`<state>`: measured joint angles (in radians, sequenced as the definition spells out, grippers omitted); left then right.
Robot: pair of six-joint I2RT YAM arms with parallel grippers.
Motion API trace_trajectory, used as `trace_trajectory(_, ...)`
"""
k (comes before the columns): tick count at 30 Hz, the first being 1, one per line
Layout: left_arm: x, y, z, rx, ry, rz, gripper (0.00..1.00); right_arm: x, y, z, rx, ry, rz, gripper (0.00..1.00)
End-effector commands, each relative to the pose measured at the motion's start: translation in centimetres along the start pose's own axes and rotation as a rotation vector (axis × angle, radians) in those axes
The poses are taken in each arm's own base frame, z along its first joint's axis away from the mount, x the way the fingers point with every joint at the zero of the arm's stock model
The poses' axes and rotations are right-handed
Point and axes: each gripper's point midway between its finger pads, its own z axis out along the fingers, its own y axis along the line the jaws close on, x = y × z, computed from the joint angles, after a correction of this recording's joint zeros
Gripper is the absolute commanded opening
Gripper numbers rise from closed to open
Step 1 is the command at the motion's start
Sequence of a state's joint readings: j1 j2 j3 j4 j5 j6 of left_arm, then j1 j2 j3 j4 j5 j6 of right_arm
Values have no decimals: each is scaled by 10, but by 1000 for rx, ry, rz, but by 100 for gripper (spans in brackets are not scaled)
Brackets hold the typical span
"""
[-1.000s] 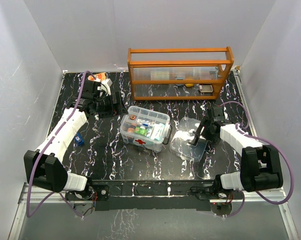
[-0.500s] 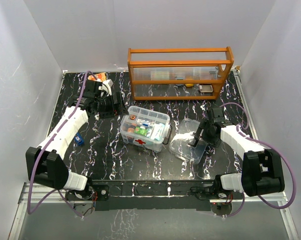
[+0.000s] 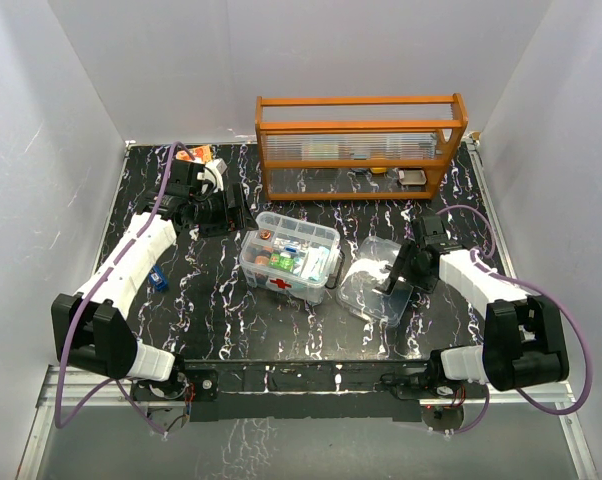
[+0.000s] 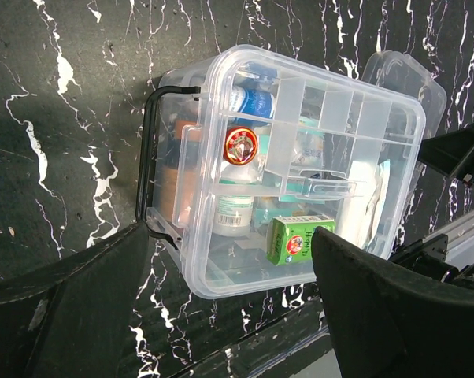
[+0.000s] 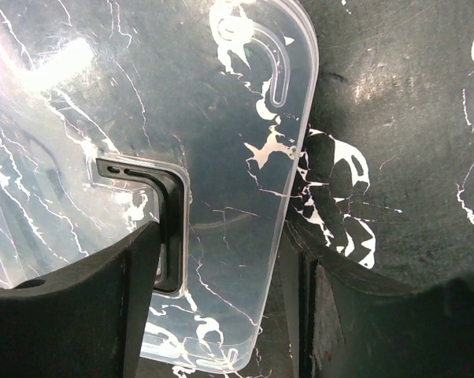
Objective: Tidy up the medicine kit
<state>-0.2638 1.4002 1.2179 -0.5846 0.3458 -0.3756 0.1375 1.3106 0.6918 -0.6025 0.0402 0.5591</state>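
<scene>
Right arm's fingers [image 5: 64, 315] straddle the rim of the clear plastic handled lid [image 5: 221, 118], just right of the clear red-cross plastic box [image 3: 289, 258], grip unclear; left arm's fingers [image 4: 64, 315] gape, empty.

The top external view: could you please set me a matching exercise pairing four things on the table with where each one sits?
Things:
1. kit box
2. clear lid
3. orange rack
4. small blue object

Places:
A. at the far back
B. in the middle, holding small packs
C. just right of the kit box
D. well left of the kit box

Pairs: 1-B, 2-C, 3-A, 4-D
</scene>
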Motion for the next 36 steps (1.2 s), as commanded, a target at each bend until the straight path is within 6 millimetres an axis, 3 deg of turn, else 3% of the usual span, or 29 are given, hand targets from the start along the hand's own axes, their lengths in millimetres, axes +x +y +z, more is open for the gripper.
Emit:
trace_trajectory(1,-13,-15,-13,48,-32,12,83,-2,1,5,18,3,-5,59)
trace_trajectory(4,-12,-21,-13,86,-29,24,83,1,0,9,26,19,-11,64)
trace_trajectory(8,-14,-28,-17,118,-38,31,83,1,1,12,27,26,-10,62)
trace_trajectory(12,-15,-31,-20,128,-40,34,83,-1,3,12,20,19,0,47)
trace_trajectory(17,-15,-42,-22,183,-33,41,83,-17,11,0,-13,-55,29,36)
trace_trajectory(25,-16,-65,-32,268,-65,57,83,-41,17,-22,-60,-200,71,34)
trace_trajectory(36,-13,-98,-27,349,-59,75,84,-60,12,-48,-81,-360,130,35)
